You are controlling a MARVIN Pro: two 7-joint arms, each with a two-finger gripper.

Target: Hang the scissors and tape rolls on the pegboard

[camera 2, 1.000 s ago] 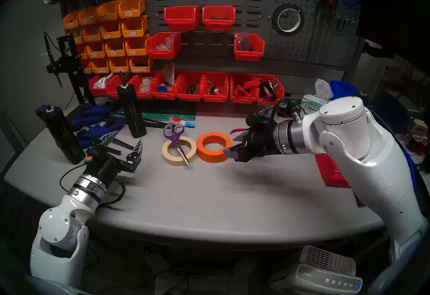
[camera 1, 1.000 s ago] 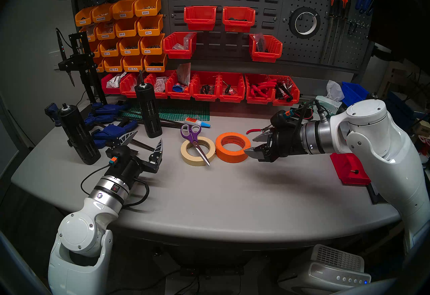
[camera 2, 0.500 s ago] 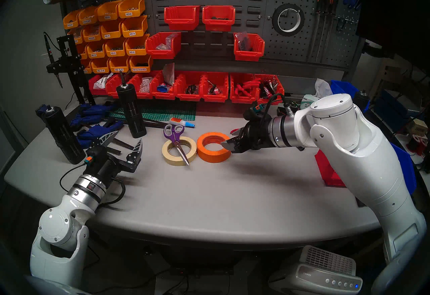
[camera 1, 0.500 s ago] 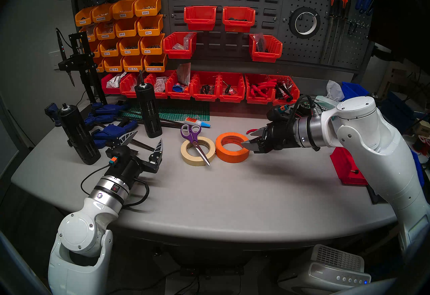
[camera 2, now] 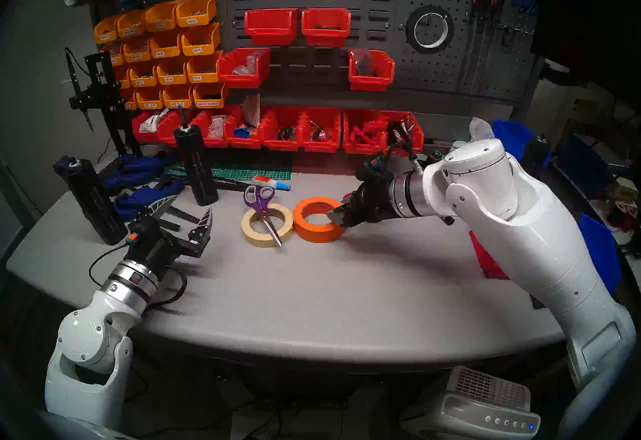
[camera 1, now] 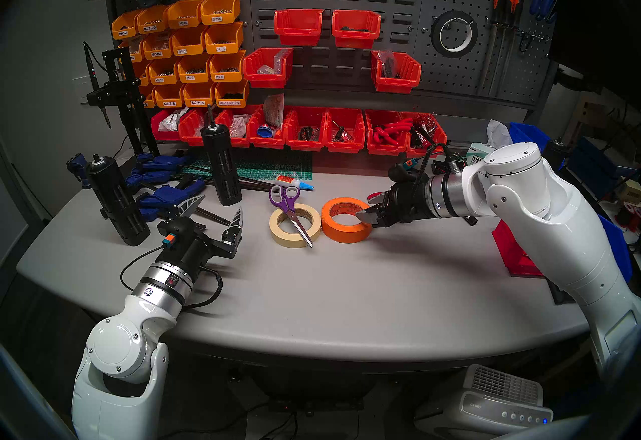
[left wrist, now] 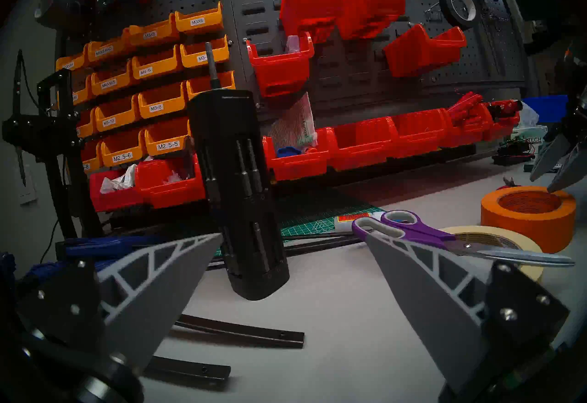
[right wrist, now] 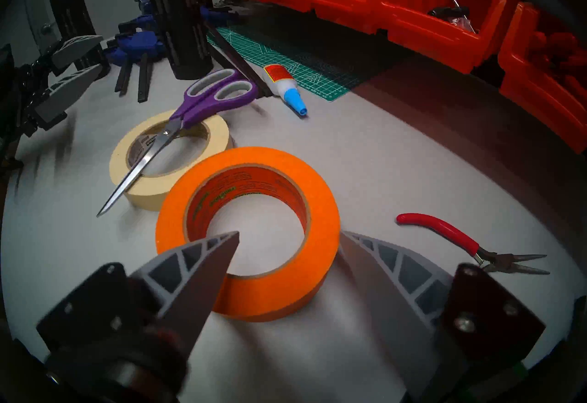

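Observation:
The orange tape roll (camera 1: 345,233) (right wrist: 320,202) lies flat mid-table. My right gripper (camera 1: 366,207) (right wrist: 289,232) is open and straddles its right wall, one finger inside the hole and the other outside the rim. Touching its left side is the beige tape roll (camera 1: 276,226) (right wrist: 219,135). The purple-handled scissors (camera 1: 285,198) (right wrist: 206,103) lie across the beige roll. A black tape roll (camera 1: 436,44) hangs on the pegboard (camera 1: 451,82) at the back right. My left gripper (camera 1: 220,203) (left wrist: 287,227) rests open and empty at the table's left.
Red-handled pliers (right wrist: 444,231) lie just right of the orange roll. A glue bottle (camera 1: 295,182) and green cutting mat sit behind the scissors. Black cylinders (camera 1: 222,165), blue clamps (camera 1: 166,193) and black bars crowd the left. Red bins (camera 1: 312,130) line the back; a red block (camera 1: 513,252) lies right.
My right gripper has moved left and lowered onto the orange roll, so one finger now sits in its hole. The left arm, scissors and rolls have not moved.

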